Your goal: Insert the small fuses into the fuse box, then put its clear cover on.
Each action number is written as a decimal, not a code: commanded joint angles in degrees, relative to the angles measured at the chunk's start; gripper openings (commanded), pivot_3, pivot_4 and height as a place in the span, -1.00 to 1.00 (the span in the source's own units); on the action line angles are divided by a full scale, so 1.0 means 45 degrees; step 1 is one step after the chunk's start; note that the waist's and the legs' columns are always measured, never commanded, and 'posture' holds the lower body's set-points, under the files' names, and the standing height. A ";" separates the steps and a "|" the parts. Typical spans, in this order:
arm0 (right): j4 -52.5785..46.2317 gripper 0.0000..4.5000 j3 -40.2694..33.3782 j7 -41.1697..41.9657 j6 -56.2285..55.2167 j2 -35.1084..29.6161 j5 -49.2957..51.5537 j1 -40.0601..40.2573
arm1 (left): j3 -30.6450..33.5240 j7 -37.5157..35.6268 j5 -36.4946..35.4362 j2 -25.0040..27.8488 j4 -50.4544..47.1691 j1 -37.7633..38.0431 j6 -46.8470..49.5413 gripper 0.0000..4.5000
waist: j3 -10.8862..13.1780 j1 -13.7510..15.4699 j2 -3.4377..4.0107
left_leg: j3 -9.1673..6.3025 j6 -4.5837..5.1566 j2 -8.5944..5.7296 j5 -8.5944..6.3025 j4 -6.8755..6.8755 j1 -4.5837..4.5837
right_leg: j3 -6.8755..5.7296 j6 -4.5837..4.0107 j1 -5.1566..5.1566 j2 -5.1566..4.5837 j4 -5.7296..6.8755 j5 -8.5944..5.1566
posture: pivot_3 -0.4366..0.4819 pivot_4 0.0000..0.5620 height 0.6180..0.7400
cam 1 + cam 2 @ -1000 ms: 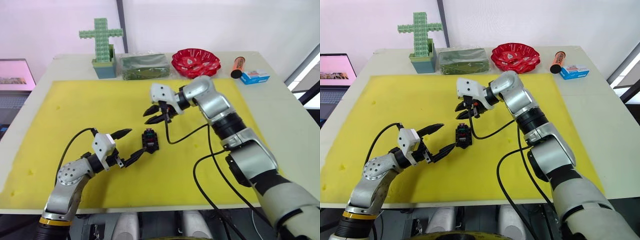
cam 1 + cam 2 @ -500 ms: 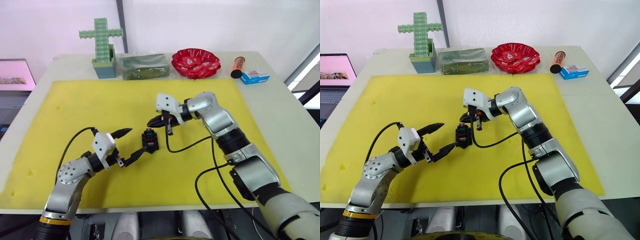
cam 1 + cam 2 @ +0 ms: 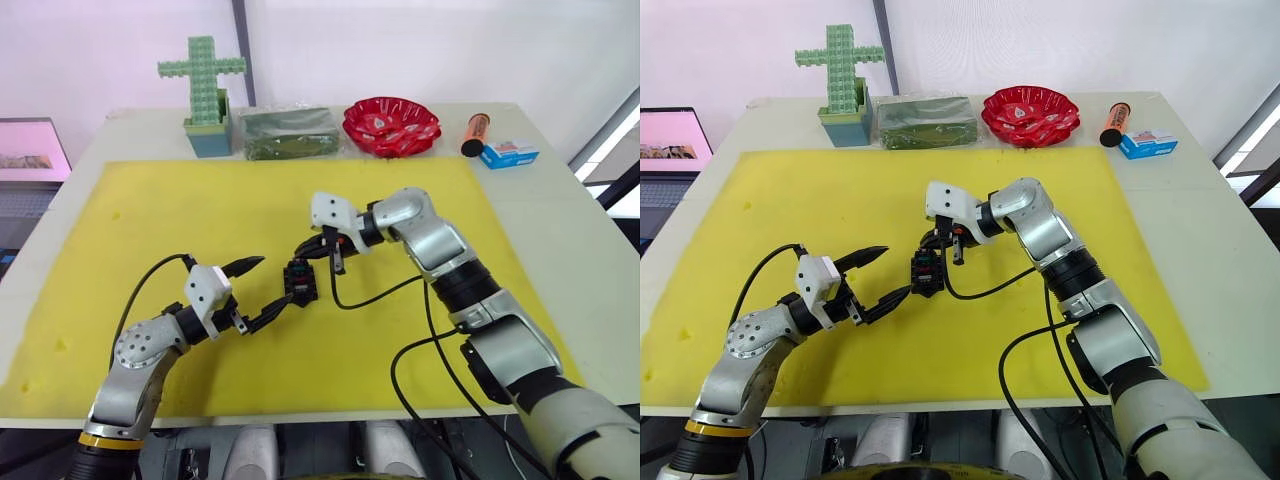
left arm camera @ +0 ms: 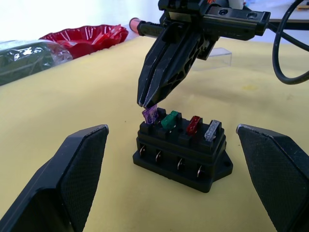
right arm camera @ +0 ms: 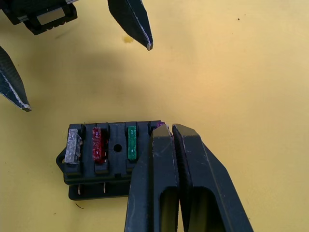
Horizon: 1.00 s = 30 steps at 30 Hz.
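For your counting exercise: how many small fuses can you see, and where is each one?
4, all in a row on the fuse box: purple fuse under the right gripper, then green fuse, red fuse, grey fuse.

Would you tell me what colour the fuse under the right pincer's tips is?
Purple fuse, best seen in the left wrist view.

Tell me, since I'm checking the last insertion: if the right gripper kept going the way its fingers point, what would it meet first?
Most likely the purple fuse: the right gripper has its shut tips right at that fuse's top, at the end slot of the fuse box. Whether they already touch is hard to tell.
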 commanded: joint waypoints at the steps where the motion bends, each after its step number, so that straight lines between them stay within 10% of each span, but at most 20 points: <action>1: -0.0456 -0.98 0.0057 0.0027 -0.0096 -0.0070 0.0092 0.0022 | 0.0201 -0.0049 -0.0116 0.0156 -0.0357 -0.0010 -0.0004 1.00 | 0.0000 -0.0001 0.0000 | 0.0000 0.0000 0.0000 0.0000 0.0000 0.0000 | 0.0000 0.0000 0.0000 0.0000 0.0000 0.0000 | -0.05 -0.47 1.00; 30: 0.0154 -0.98 0.1064 -0.0639 -0.0659 -0.0287 -0.0790 0.0685 | 0.0342 0.0012 -0.0132 0.0186 -0.0450 0.0121 0.0073 1.00 | -0.0006 0.0004 -0.0004 | -0.0001 0.0000 0.0000 0.0000 0.0000 0.0010 | 0.0000 -0.0002 0.0011 0.0000 0.0000 -0.0001 | -0.05 -0.47 1.00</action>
